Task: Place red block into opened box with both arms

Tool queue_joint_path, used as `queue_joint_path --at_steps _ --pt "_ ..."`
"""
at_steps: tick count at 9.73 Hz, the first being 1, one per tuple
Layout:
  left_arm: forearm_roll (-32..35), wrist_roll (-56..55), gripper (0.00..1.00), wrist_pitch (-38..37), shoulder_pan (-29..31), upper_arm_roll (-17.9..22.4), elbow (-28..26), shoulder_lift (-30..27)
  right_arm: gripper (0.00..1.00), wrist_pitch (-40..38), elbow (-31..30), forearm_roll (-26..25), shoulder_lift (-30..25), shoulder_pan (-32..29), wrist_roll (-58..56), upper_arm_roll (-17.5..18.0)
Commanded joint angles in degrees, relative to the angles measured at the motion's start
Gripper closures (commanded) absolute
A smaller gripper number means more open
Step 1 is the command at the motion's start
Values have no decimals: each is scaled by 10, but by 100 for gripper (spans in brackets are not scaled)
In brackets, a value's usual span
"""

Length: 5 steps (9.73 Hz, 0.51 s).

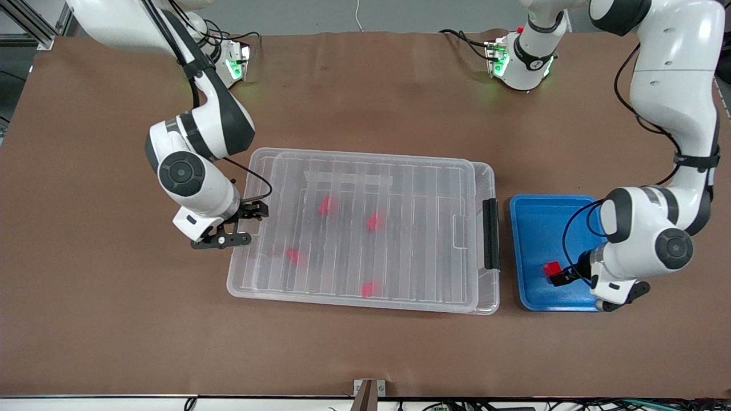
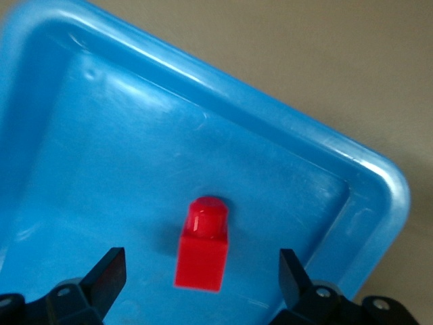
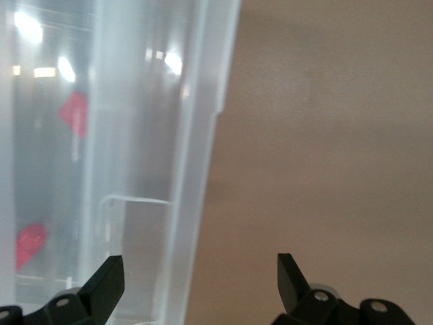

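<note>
A small red block (image 1: 552, 269) (image 2: 203, 247) stands in the blue tray (image 1: 537, 217) (image 2: 101, 135), in the half nearer the front camera. My left gripper (image 1: 562, 277) (image 2: 199, 264) is low over it and open, one finger on each side of the block, with a gap on both sides. The clear box (image 1: 365, 157) lies mid-table with its ribbed lid on. My right gripper (image 1: 243, 225) (image 3: 199, 267) is open at the box's short end toward the right arm's end, its fingers either side of the lid's rim (image 3: 196, 169).
Several more red blocks (image 1: 374, 222) show blurred through the lid inside the box. A black latch (image 1: 490, 234) sits on the box's short end beside the blue tray. Brown table surface (image 1: 114, 319) surrounds both containers.
</note>
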Motion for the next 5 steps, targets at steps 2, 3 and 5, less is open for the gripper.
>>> queue_joint_path --at_steps 2,3,5 --pt "13 -7 34 19 -3 0 -4 33 0 -29 -22 -40 -20 -34 -12 6" --pt "13 -6 59 19 -2 0 -4 33 0 -39 -21 -40 -22 -47 -33 5" --pt "14 -7 99 19 -4 0 -3 31 0 -58 -20 -40 -28 -91 -76 2"
